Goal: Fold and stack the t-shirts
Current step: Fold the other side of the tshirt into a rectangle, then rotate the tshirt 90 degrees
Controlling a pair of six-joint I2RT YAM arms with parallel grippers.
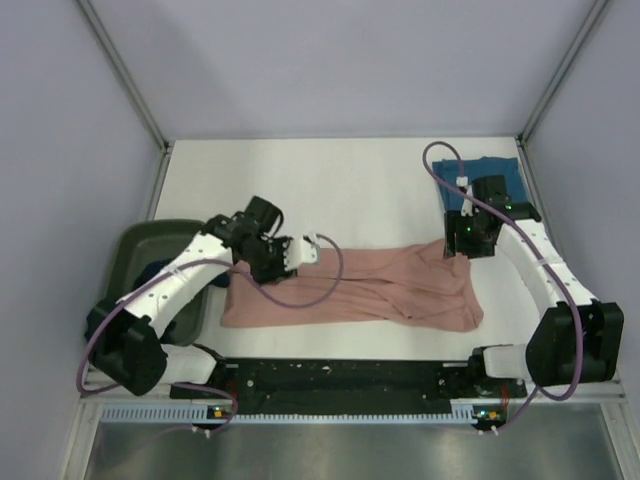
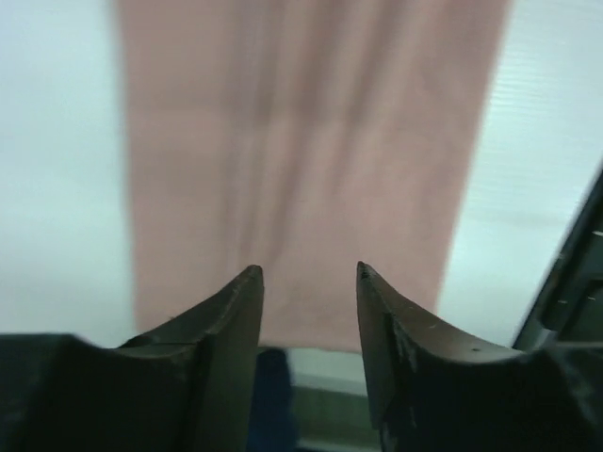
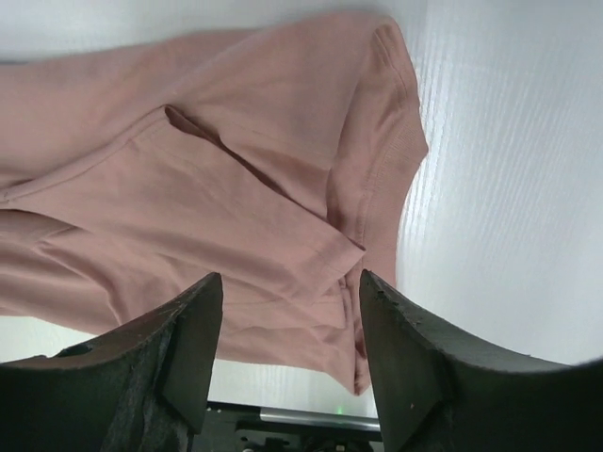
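Observation:
The salmon-pink t-shirt lies as a long, rumpled band across the middle of the white table, no print showing. My left gripper hovers over its left end, open and empty; in the left wrist view the shirt stretches away beyond it. My right gripper hovers over the shirt's right end, open and empty, above the sleeve and hem folds. The teal-blue t-shirt lies at the back right, partly under my right arm. A dark navy t-shirt shows in the bin.
A dark green plastic bin stands at the table's left edge, partly under my left arm. The black base rail runs along the near edge. Grey walls close in the table on three sides.

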